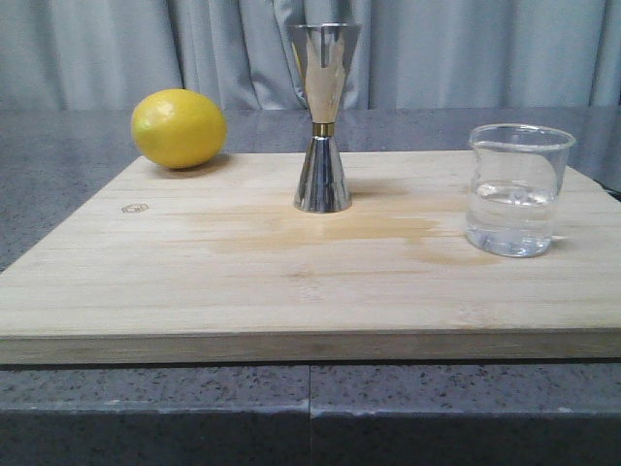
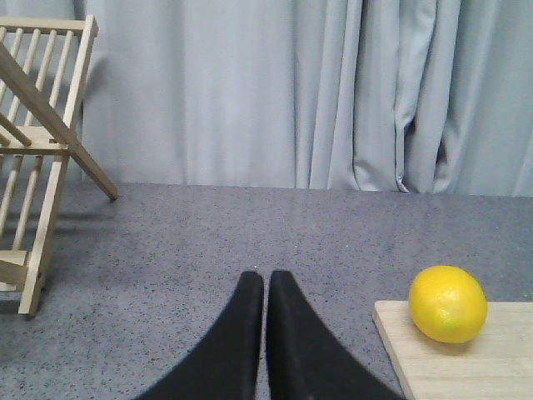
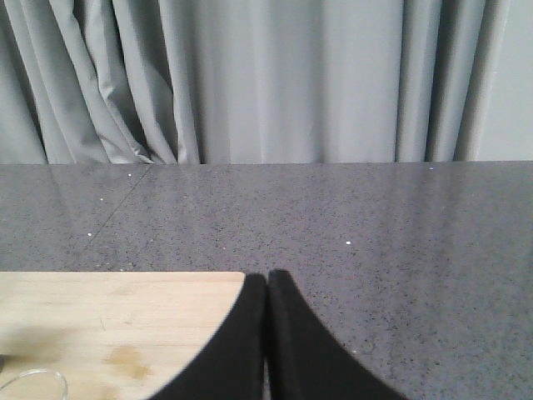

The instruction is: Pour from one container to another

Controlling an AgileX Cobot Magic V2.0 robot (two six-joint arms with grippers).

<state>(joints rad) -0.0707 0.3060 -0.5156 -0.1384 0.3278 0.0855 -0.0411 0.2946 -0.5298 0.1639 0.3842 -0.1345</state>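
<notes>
A clear glass beaker (image 1: 514, 190) with water in its lower half stands at the right of the wooden board (image 1: 194, 282). The steel hourglass jigger (image 1: 323, 118) with a gold waist band stands upright at the board's middle back. Neither gripper shows in the front view. My left gripper (image 2: 266, 277) is shut and empty over the grey counter, left of the board. My right gripper (image 3: 266, 277) is shut and empty high over the counter, right of the board. Only a sliver of the beaker's rim (image 3: 33, 379) shows in the right wrist view.
A yellow lemon (image 1: 179, 128) lies on the board's back left corner, also in the left wrist view as the lemon (image 2: 447, 303). A wooden dish rack (image 2: 37, 158) stands on the counter to the left. Grey curtains (image 1: 466, 49) hang behind the counter.
</notes>
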